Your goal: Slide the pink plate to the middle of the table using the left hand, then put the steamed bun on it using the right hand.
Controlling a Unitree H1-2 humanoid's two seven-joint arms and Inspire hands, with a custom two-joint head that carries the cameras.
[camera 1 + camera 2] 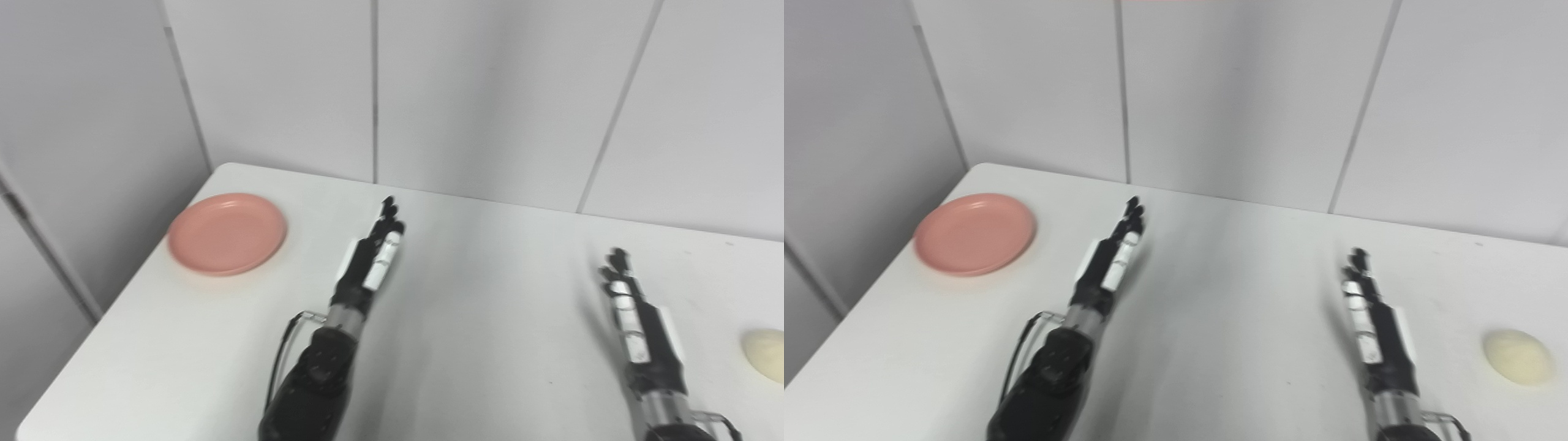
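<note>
Pink plate (227,233) far-left on counter (490,318), unslid | our left hand (375,254) empty, fingers straight, beside it | right hand (1369,315) likewise, waiting near steamed bun (1518,356).

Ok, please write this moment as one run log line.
left hand open | right hand open | pink plate far-left, untouched | steamed bun right, untouched

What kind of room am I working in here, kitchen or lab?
Likely a lab or test booth, not a kitchen: plain grey panel walls close around a bare white table, which holds only a pink plate and a steamed bun.
</note>
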